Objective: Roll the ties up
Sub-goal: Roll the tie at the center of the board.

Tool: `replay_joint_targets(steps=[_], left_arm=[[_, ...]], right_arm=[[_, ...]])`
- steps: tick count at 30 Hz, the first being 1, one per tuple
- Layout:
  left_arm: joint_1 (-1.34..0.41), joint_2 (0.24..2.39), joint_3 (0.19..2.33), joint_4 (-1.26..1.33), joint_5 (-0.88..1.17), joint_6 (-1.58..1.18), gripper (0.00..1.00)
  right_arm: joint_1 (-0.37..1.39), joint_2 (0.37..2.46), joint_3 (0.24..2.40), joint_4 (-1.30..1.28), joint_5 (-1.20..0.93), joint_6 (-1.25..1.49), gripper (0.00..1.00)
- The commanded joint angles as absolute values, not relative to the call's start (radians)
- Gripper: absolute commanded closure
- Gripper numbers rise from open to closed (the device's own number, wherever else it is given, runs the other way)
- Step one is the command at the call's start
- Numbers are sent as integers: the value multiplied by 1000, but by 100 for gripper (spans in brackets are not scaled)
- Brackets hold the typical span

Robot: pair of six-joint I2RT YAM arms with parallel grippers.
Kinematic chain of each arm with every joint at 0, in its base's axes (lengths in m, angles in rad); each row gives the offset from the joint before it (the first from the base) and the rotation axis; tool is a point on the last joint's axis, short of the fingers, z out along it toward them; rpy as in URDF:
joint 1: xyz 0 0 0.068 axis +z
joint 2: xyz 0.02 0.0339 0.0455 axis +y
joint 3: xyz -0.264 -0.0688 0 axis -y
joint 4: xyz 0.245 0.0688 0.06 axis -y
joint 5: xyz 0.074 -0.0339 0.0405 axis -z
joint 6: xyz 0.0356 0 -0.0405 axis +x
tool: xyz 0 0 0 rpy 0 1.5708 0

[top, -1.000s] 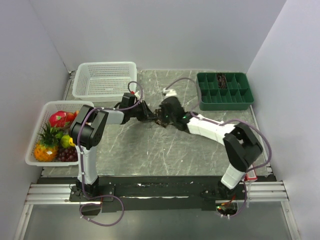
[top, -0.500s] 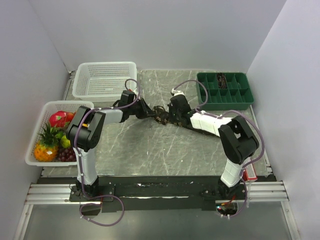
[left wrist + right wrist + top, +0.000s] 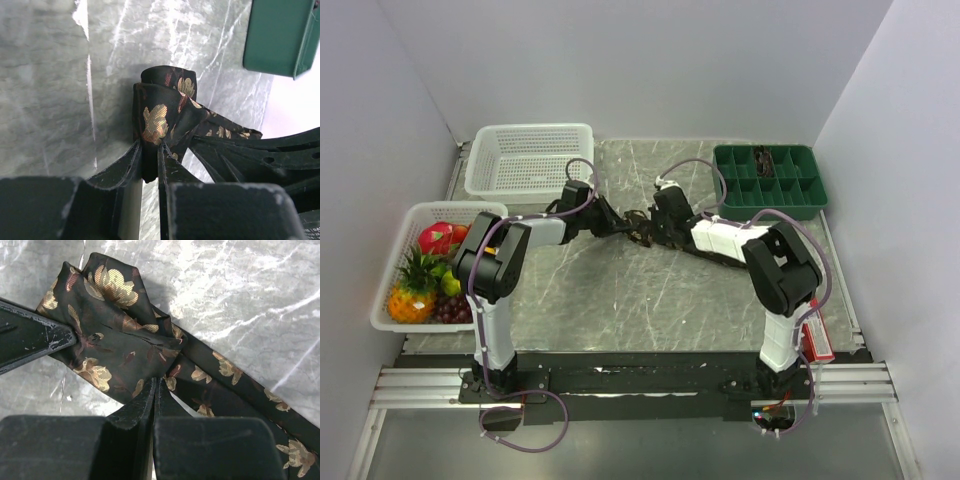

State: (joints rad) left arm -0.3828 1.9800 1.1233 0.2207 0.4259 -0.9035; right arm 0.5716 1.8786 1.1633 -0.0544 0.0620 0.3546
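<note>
One tie (image 3: 640,226), dark with tan flowers, lies half rolled at mid table; its loose tail runs right under my right arm. In the left wrist view the bundled roll (image 3: 165,107) stands on the marble. My left gripper (image 3: 618,220) (image 3: 150,152) is shut on a fold of it. In the right wrist view the roll (image 3: 110,335) lies ahead and the flat tail (image 3: 235,390) runs down to the right. My right gripper (image 3: 657,226) (image 3: 156,385) is shut, its tips pinching the tie's near edge. The left gripper's finger (image 3: 30,335) enters from the left.
An empty white basket (image 3: 530,160) stands at the back left. A second basket (image 3: 390,300) holds fruit at the left edge. A green compartment tray (image 3: 770,195) (image 3: 280,35) stands at the back right with something dark in a back cell.
My right arm's elbow has swung in toward the table's middle. Both grippers and the tie bundle have hardly shifted across the table, but the right gripper has come down. Both stay shut on the tie.
</note>
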Motion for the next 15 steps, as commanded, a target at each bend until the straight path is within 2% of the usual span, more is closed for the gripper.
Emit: replay_joint_targets(steps=[1, 10, 13, 15], left_arm=[[-387, 1963, 1164, 198, 385, -893, 85], [-400, 1974, 1192, 183, 388, -891, 79], [-406, 1973, 1196, 184, 388, -894, 73], [-407, 1968, 1197, 189, 391, -896, 63]], right_arm=[[568, 1914, 1224, -40, 75, 354, 100], [566, 1980, 1279, -38, 68, 351, 100], [565, 1997, 1293, -41, 71, 351, 100], [557, 2003, 1298, -43, 64, 354, 100]])
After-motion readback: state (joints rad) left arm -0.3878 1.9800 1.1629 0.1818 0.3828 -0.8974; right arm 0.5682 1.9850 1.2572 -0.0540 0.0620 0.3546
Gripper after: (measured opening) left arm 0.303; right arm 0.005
